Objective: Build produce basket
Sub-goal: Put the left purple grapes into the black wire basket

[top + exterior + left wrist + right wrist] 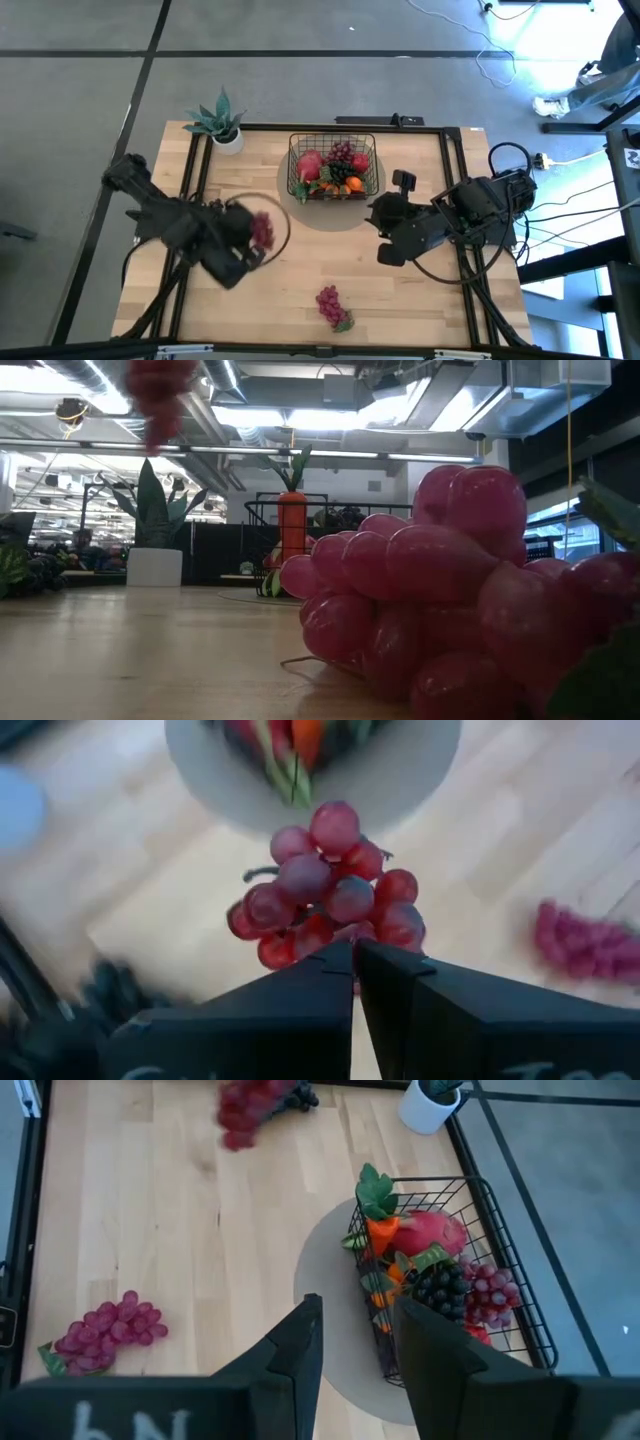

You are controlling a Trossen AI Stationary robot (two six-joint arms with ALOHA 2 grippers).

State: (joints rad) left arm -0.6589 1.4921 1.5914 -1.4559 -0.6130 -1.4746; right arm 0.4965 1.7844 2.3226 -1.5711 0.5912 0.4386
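Observation:
The black wire basket [333, 165] stands on a grey round mat at the table's far middle, holding a carrot, a radish, grapes and oranges; it also shows in the right wrist view [470, 1280]. My left gripper [255, 240] is left of the basket, shut on a red grape bunch [325, 885], lifted above the table. A second pink-red grape bunch [332, 305] lies on the table near the front edge. My right gripper [375, 212] is open and empty, right of the basket. My left gripper pinches the red grape bunch at its near end [345, 935] between its two fingertips. The bunch sticks out beyond the fingers, lifted clear of the table [158, 395].
A spiky green plant in a white pot [222, 125] stands at the table's far left corner. Black rails run along the table's left and right sides. Bare wood lies between the basket and the front edge.

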